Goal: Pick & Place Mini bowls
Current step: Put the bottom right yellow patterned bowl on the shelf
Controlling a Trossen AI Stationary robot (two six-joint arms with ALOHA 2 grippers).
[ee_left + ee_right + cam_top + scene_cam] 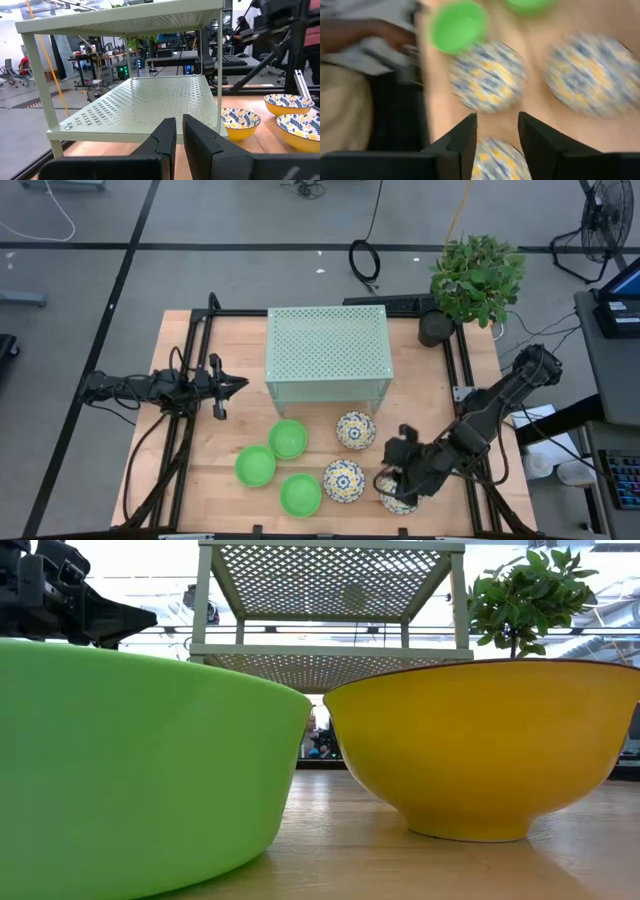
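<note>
Six small round bowls sit on the front half of the pale wooden table (200, 470). Three are plain, glossy bright green: one (288, 438) just in front of the stand, one (255, 466) to its left and nearer the front, one (300, 494) nearest the front edge. Three are white inside with a blue-and-yellow floral pattern and yellow outside: one (355, 430) right of the rear green bowl, one (343, 480) beside the front green bowl, and a third (397, 495) mostly hidden under the right gripper (400, 475). In the low view, a green bowl (130, 770) and the smooth yellow wall of a patterned bowl (490, 745) fill the foreground, near each other but apart.

The right gripper hangs over the third patterned bowl (501, 160), its dark fingers (462, 140) parted with the bowl's rim showing in the gap; contact cannot be told.

The left gripper (235, 385) waits at the table's left, level with the stand, its fingers (165, 142) almost closed with only a narrow slit between them, holding nothing.

Behind the bowls stands a pale green perforated metal stand (328, 350), rectangular with thin legs and a lower shelf. A potted leafy plant (475, 280) sits at the table's back right corner.
</note>
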